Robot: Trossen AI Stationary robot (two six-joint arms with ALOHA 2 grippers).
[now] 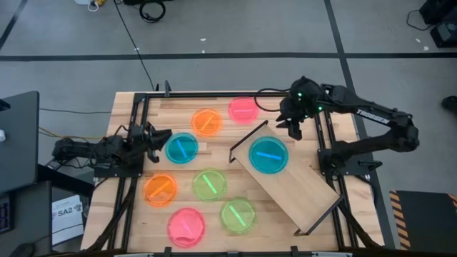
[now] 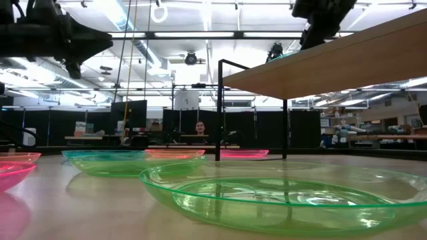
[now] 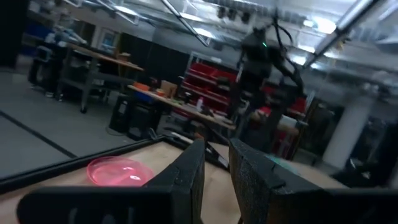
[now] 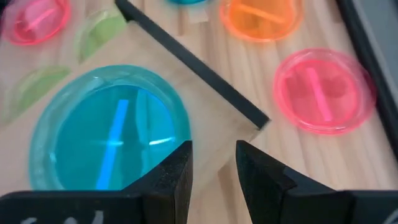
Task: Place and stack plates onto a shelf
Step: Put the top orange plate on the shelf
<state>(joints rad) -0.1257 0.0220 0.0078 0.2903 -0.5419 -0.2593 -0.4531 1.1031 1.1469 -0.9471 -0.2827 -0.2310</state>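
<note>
One blue plate (image 1: 268,155) on shelf (image 1: 303,189); right gripper (image 1: 293,129) above, parted, empty; left gripper (image 1: 158,136) parted, empty.

Shelf (image 1: 300,187) w/ blue plate (image 1: 268,155), both on table (image 1: 128,214).

A white label (image 1: 69,211) on a box beside the desk's (image 1: 128,107) left edge reads "SA2" (its smaller print is illegible); pale lettering on the right arm (image 1: 373,114) reads "TROSSEN".

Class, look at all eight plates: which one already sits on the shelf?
The blue plate at the shelf's upper end; the other seven plates, including the second blue one, lie on the tabletop.
</note>
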